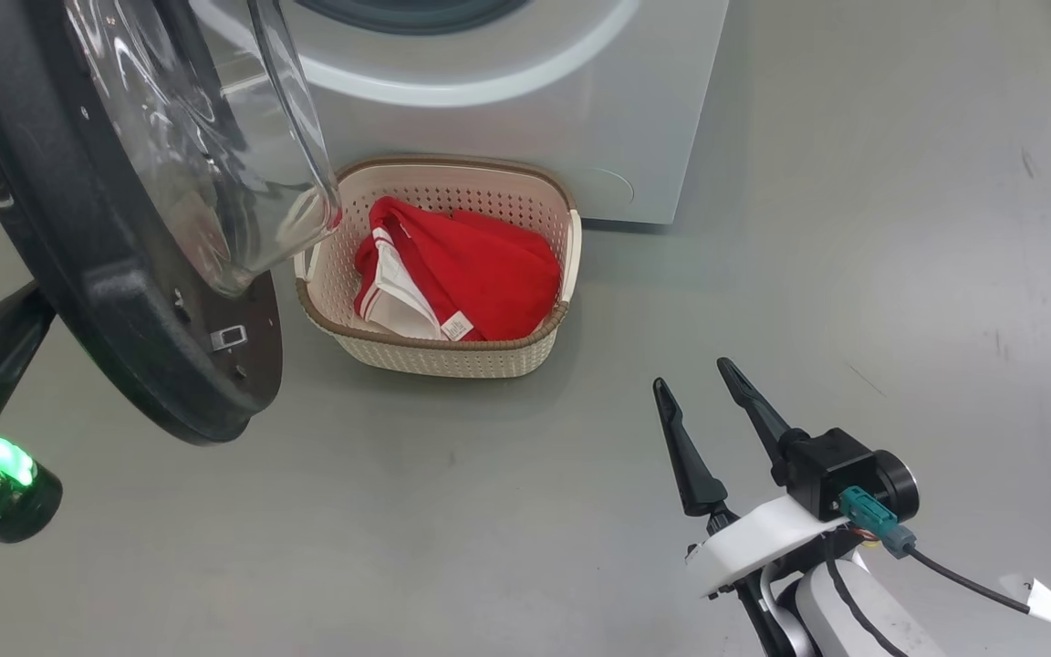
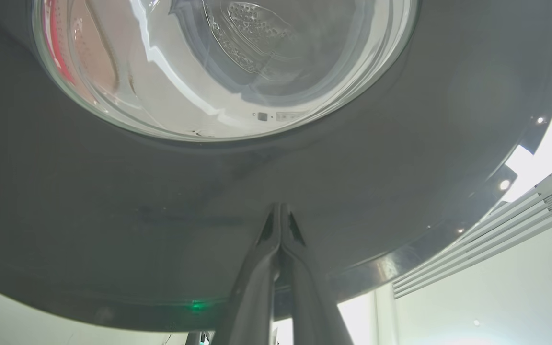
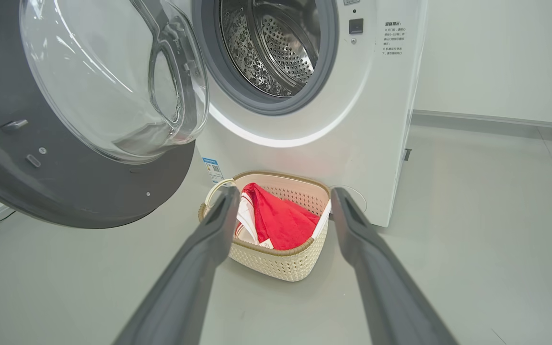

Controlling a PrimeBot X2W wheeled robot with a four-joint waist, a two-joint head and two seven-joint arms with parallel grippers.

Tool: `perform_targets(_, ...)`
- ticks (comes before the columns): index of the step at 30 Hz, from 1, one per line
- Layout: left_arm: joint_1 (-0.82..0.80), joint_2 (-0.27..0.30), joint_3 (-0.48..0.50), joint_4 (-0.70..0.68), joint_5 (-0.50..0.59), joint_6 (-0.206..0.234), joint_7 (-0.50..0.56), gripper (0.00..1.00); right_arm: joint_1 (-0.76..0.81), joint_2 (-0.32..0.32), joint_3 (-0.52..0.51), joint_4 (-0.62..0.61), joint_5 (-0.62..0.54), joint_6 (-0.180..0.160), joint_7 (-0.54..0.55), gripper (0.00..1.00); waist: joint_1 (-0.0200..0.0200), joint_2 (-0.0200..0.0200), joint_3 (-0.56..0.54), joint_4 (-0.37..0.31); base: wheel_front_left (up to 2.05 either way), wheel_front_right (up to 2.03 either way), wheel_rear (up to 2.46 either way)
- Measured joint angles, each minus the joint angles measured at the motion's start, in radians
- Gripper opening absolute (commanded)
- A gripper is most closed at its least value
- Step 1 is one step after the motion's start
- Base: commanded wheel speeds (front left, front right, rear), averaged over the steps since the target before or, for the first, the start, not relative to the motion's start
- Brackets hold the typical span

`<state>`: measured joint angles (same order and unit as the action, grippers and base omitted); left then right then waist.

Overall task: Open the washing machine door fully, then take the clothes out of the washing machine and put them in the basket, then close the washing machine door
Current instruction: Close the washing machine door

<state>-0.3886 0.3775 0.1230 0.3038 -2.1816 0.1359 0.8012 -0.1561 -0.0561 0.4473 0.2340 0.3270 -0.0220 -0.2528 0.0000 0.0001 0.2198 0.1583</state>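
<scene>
Now clothes (image 1: 480, 274) lie in the basket (image 1: 452, 358) — left hand (image 2: 280, 211) closed at the door (image 2: 113, 215), right hand (image 1: 691, 373) wide.

Bright even light, soft shadow under basket (image 1: 452, 360) on floor (image 1: 489, 511). Glare streaks on washing machine door (image 2: 161, 191) glass; left wrist view blown out at right edge, fisheye-bent.

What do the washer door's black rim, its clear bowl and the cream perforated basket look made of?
Black door rim: likely moulded plastic, matte inside, screw heads showing. Clear bowl: probably glass, glossy, sharp reflections. Cream perforated basket: plastic, moulded holes, brown woven-look rim.
</scene>
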Motion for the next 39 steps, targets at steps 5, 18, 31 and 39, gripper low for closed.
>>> perform_targets(5, 0.001, 0.000, -0.016, -0.013, -0.001, 0.000, 0.000, 0.00, 0.000, 0.000, 0.006, -0.001, 0.007, -0.007, 0.000, 1.00, 0.0000, 0.0000, -0.003, -0.024, 0.00, 0.00, 0.00)
perform_targets(18, 0.025, -0.027, -0.066, -0.041, -0.019, 0.000, -0.015, 0.00, 0.000, 0.000, 0.015, -0.014, 0.026, -0.016, 0.000, 1.00, 0.0000, 0.0000, -0.009, -0.116, 0.00, 0.00, 0.00)
perform_targets(31, 0.022, -0.047, -0.101, -0.064, -0.029, 0.000, -0.069, 0.00, 0.001, 0.000, 0.018, -0.032, 0.039, -0.032, 0.000, 1.00, 0.0000, 0.0000, 0.008, -0.197, 0.00, 0.00, 0.00)
perform_targets(39, -0.005, -0.048, -0.082, -0.052, -0.034, 0.000, -0.173, 0.00, 0.008, 0.000, 0.020, -0.059, 0.044, -0.042, 0.000, 1.00, 0.0000, 0.0000, 0.022, -0.304, 0.00, 0.00, 0.00)
